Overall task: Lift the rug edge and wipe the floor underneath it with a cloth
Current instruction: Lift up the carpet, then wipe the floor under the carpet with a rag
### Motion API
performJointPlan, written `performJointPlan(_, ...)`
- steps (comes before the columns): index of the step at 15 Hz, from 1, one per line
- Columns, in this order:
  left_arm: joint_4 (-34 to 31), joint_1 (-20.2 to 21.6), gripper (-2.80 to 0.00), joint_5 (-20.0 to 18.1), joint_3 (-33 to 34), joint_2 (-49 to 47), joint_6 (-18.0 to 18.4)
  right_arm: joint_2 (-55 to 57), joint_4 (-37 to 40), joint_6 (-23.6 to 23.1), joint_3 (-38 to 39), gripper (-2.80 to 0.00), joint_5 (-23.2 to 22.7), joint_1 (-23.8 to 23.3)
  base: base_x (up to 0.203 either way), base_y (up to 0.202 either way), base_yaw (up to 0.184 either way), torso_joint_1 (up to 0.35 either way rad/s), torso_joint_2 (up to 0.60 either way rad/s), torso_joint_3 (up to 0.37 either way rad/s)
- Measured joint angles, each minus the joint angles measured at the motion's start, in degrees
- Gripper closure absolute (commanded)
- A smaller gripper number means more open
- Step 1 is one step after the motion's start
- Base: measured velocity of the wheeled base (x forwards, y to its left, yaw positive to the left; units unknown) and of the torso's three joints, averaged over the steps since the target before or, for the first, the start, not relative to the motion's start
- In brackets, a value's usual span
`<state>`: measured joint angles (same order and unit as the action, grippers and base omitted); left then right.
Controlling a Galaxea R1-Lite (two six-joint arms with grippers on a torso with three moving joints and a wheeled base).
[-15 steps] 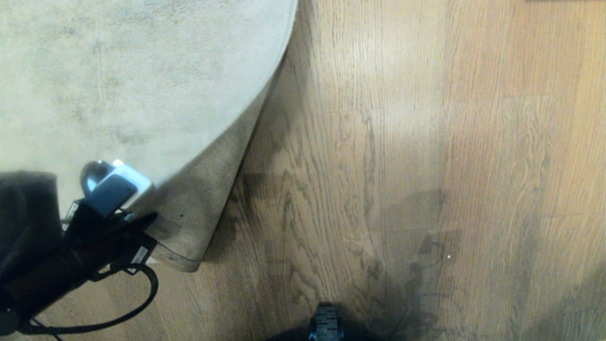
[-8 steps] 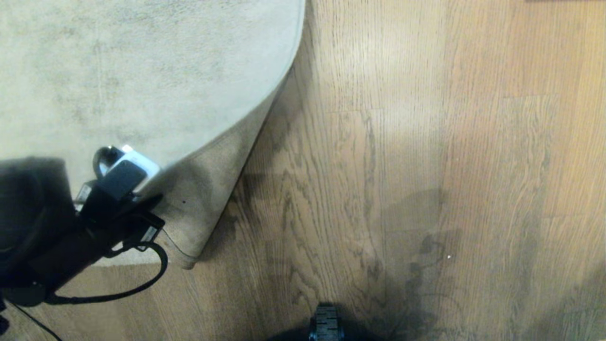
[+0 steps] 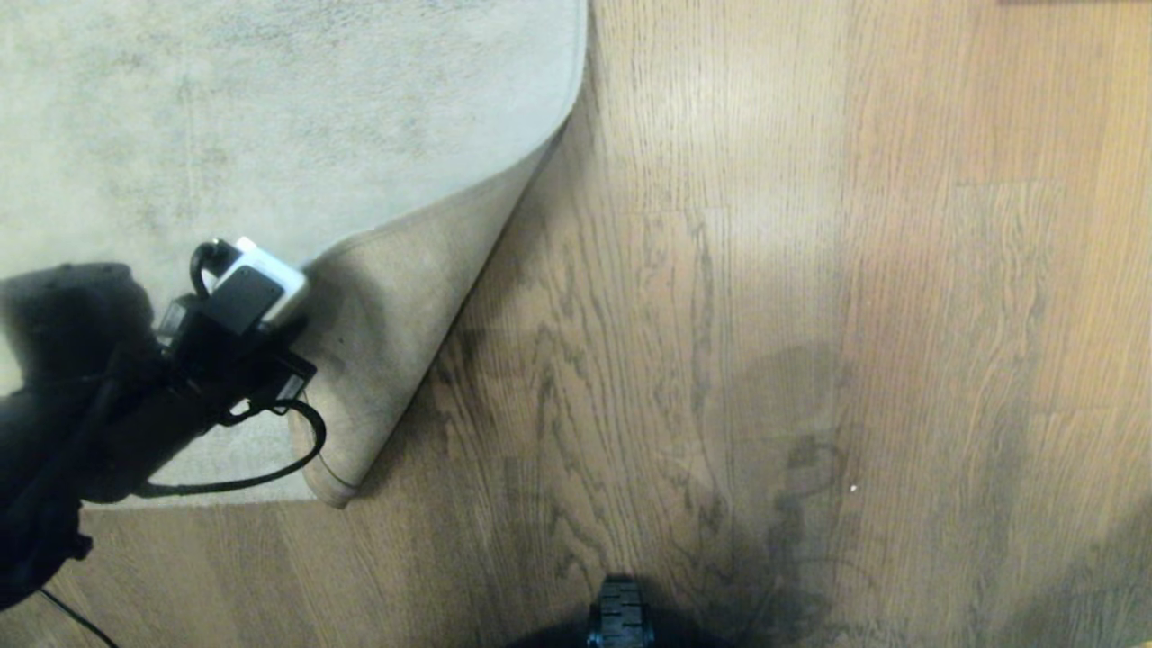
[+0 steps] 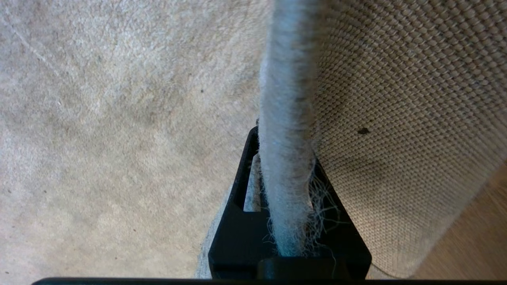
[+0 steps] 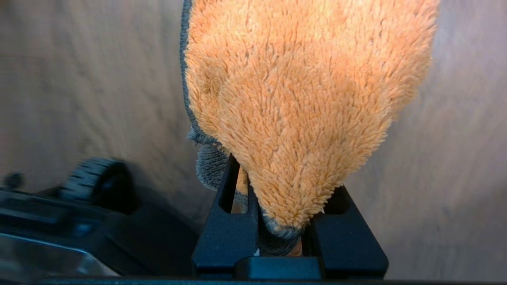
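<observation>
The grey-beige rug (image 3: pixel 270 117) fills the upper left of the head view. Its near corner is lifted and curled over, so the tan woven backing (image 3: pixel 396 333) faces up. My left gripper (image 3: pixel 301 292) is shut on the rug edge (image 4: pixel 285 79), whose fuzzy border runs between the black fingers (image 4: pixel 247 166), with backing (image 4: pixel 396 99) on one side. Brown wood-grain floor (image 3: pixel 765 270) lies beside the fold. My right gripper (image 5: pixel 285 174), outside the head view, is shut on the orange cloth (image 5: pixel 301 87) with its grey trim, held above the floor.
A black ribbed part of my base (image 3: pixel 619 616) sits at the near edge of the head view and also shows in the right wrist view as the base (image 5: pixel 95 182). A black cable (image 3: pixel 306 450) loops from the left wrist over the rug corner.
My left gripper has moved away from me with the rug edge in it. The corner has curled further over the rug, showing more backing, and its tip has slid left.
</observation>
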<state>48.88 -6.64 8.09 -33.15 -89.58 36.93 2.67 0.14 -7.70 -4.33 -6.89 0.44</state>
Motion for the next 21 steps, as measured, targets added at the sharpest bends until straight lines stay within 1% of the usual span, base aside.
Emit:
performJointPlan(3,0.0,0.2,0.0,0.3,-0.7,-0.9,-0.2,7.6,-1.7,0.0,-5.2,0.0,-4.4,0.2,0.0,0.0,0.0,0.0,0.0,0.0)
performJointPlan(5,0.0,0.2,0.0,0.5,-0.8,-1.1,-0.2,14.6,-4.2,-0.1,-9.0,0.0,-8.4,0.3,0.0,0.0,0.0,0.0,0.0,0.0)
performJointPlan(7,0.0,0.2,0.0,0.6,-0.8,-1.3,-0.2,21.7,-6.1,-0.4,-13.2,0.0,-13.8,0.3,0.0,0.0,0.0,0.0,0.0,0.0)
performJointPlan(10,0.0,0.2,0.0,0.7,-0.6,-1.5,-0.2,30.2,-6.8,-2.2,-17.1,0.0,-24.5,0.5,0.0,0.0,0.0,0.0,0.0,0.0)
performJointPlan(11,0.1,0.2,0.0,0.8,-0.5,-1.5,-0.2,32.4,-6.8,-2.3,-17.8,0.0,-27.2,0.8,0.0,0.0,0.0,0.0,0.0,0.0)
performJointPlan(12,0.0,0.2,0.0,0.8,-0.4,-1.6,-0.2,34.5,-6.9,-2.4,-18.4,0.0,-28.7,1.7,0.0,0.0,0.0,0.0,0.0,0.0)
performJointPlan(14,0.0,0.2,0.0,0.9,-0.5,-1.7,-0.1,38.0,-7.0,-2.5,-19.1,0.0,-29.0,5.3,0.0,0.0,0.0,0.0,0.0,0.0)
performJointPlan(16,0.0,0.1,0.0,1.3,-0.6,-1.9,0.0,41.9,-8.0,-2.7,-19.5,0.0,-28.7,9.9,0.0,0.0,0.0,0.0,0.0,0.0)
performJointPlan(19,0.0,0.1,0.0,2.2,-0.4,-2.0,0.0,48.8,-12.5,-2.8,-19.8,0.0,-28.0,15.7,0.0,0.0,0.0,0.0,0.0,0.0)
performJointPlan(21,0.0,0.1,0.0,2.9,-0.4,-2.2,0.0,54.1,-15.7,-2.9,-20.4,0.0,-26.7,20.0,0.0,0.0,0.0,0.0,0.0,0.0)
